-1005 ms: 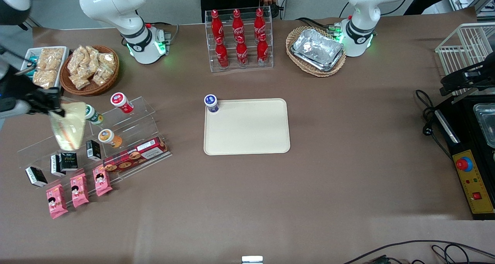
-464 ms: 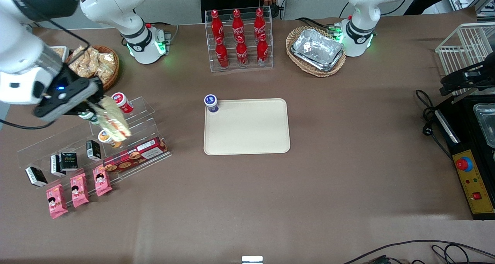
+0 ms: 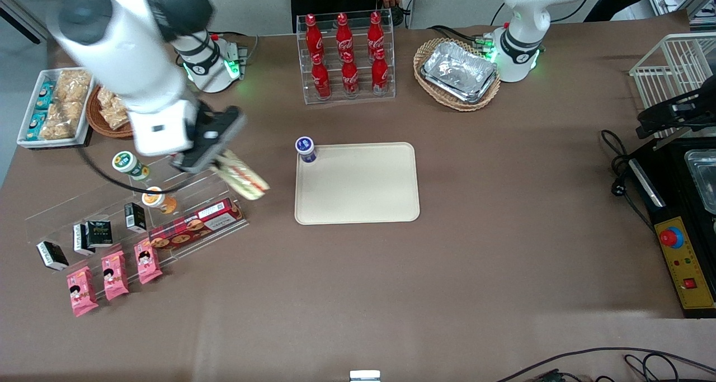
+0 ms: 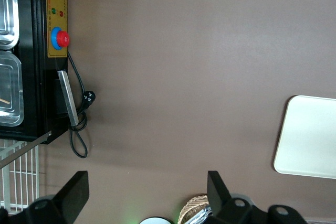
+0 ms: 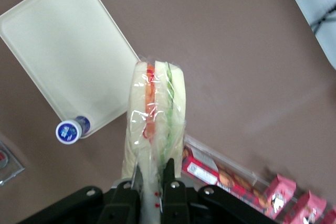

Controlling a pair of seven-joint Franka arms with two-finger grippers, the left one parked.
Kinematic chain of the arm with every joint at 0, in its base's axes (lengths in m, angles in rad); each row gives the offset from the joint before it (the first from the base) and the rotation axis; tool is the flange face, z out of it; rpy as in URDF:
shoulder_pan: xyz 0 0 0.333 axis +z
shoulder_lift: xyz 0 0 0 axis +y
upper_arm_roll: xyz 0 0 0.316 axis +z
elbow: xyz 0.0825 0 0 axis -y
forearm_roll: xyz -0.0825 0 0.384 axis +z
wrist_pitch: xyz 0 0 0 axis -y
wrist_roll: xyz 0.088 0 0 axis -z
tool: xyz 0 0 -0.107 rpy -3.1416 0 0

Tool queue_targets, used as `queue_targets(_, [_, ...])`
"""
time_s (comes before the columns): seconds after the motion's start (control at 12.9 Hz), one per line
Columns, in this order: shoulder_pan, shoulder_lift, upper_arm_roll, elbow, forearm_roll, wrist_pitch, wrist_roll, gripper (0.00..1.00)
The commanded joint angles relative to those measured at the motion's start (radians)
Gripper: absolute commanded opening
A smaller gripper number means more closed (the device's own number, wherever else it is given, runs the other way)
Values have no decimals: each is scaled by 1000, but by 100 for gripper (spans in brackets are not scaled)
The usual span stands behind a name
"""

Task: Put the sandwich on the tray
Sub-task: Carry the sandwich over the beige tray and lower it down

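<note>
Nearest the front camera, pink snack packets [image 3: 114, 274] lie on the front step of a clear stepped rack [image 3: 184, 203] that carries a red biscuit box [image 3: 196, 223]. Above the rack's tray-side end the pincer [image 3: 221, 161] hangs in the air, clamped on the narrow end of the sandwich [image 3: 241, 176], fingers [image 5: 168, 174] pressing both bread faces. The sandwich's long axis slants from the pincer toward the tray [image 3: 358, 183], its filling edge turned to the wrist camera. The tray lies flat, apart from the sandwich, with a blue-lidded cup [image 3: 306, 149] at its corner.
</note>
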Motion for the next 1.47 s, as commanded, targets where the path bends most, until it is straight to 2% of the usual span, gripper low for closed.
queue_targets(0.0, [58,78,-13,18,-8,77,-102,3])
queue_targets(0.46, [191,239,-13,17,0,215,-168,3])
queue_targets(0.77, [283,367,-13,12,0,361,-193,3])
queue_targets(1.39, [392,566,-16,3,-14,561,-187,3])
